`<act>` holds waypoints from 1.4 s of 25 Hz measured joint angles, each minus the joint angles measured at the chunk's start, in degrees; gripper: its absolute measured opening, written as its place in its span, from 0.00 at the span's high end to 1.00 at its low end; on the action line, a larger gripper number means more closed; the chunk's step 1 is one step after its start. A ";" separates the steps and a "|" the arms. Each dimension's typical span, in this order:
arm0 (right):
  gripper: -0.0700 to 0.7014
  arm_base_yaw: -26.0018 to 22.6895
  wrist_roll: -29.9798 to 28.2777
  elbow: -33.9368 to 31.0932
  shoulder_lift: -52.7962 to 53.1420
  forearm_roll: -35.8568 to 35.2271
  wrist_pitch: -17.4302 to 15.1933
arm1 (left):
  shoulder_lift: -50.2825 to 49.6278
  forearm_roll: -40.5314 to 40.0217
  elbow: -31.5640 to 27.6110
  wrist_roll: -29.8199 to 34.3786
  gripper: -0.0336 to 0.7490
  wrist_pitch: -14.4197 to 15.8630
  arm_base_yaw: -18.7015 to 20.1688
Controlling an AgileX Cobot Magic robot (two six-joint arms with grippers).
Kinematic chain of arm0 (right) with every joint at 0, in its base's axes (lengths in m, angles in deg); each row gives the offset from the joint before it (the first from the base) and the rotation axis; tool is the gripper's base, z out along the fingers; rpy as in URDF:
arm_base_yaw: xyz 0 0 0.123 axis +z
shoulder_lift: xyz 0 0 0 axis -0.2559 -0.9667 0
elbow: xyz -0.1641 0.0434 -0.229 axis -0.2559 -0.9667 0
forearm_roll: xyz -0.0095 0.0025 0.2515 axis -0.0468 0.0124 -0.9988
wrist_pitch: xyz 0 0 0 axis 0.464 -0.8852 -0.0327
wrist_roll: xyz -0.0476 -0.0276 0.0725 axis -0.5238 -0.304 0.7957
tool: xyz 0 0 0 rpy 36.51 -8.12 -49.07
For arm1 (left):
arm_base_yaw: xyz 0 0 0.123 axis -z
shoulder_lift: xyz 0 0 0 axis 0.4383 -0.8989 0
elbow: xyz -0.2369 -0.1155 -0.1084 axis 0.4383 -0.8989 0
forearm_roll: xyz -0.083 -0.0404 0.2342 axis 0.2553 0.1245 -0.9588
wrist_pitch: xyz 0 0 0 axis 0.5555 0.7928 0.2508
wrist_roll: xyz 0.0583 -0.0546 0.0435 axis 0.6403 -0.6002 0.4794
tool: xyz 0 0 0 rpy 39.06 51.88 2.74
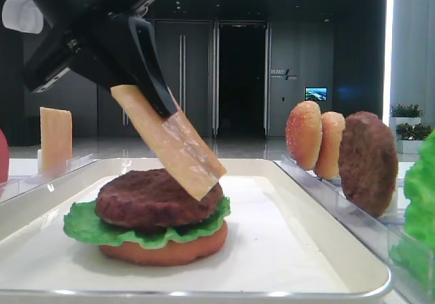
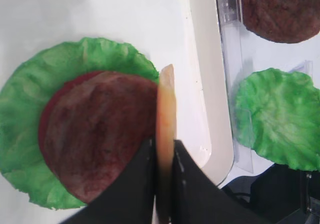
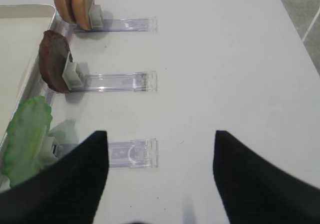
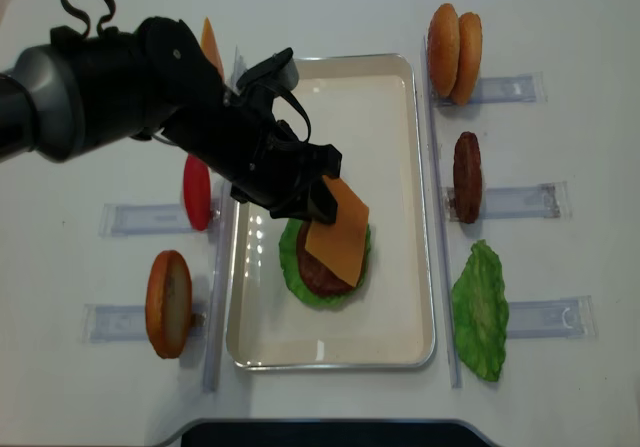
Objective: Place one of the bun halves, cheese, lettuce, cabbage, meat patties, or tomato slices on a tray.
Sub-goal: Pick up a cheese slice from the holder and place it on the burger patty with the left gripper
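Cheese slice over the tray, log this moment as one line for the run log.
left gripper: shut on cheese | cheese: tilted, lower edge on patty | stack: bun, lettuce, patty on tray | right gripper: open, idle

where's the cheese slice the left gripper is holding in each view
Exterior high: cheese left of centre, tilted, lower edge on the patty.
Right wrist: not in it.
Left wrist: centre, seen edge-on as a thin pale strip between the fingers, at the patty's right edge.
Realsense: centre, over the patty on the tray.
Shared landmark: the lettuce standing right of the tray, seen in all four views.
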 joint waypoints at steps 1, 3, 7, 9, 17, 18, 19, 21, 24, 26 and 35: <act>0.31 0.00 0.00 0.00 0.00 0.00 0.00 | 0.00 -0.35 0.00 0.05 0.91 0.00 0.00; 0.31 0.00 0.00 0.00 0.00 0.00 0.00 | 0.00 -1.02 0.00 0.05 0.91 0.00 0.00; 0.31 0.00 0.00 0.00 0.00 0.00 0.00 | 0.00 -1.29 0.00 0.05 0.89 0.00 0.00; 0.31 0.00 0.00 0.00 0.00 0.00 0.00 | 0.00 -1.50 0.00 0.05 0.85 0.00 0.00; 0.31 0.00 0.00 0.00 0.00 0.00 0.00 | 0.00 -1.88 0.00 0.05 0.53 0.00 0.00; 0.31 0.00 0.00 0.00 0.00 0.00 0.00 | 0.00 -1.88 0.00 0.05 0.50 0.00 0.00; 0.31 0.00 0.00 0.00 0.00 0.00 0.00 | 0.00 -1.91 0.00 0.05 0.48 0.00 0.00; 0.31 0.00 0.00 0.00 0.00 0.00 0.00 | 0.00 -1.95 0.00 0.05 0.46 0.05 0.00; 0.31 0.00 0.00 0.00 0.00 0.00 0.00 | 0.00 -2.44 0.00 -0.57 0.40 0.05 0.00; 0.31 0.00 0.00 0.00 0.00 0.00 0.00 | 0.00 -3.67 0.00 -1.88 0.35 0.05 0.00; 0.31 0.00 0.00 0.00 0.00 0.00 0.00 | 0.08 -10.56 0.00 -7.61 0.26 1.25 -0.07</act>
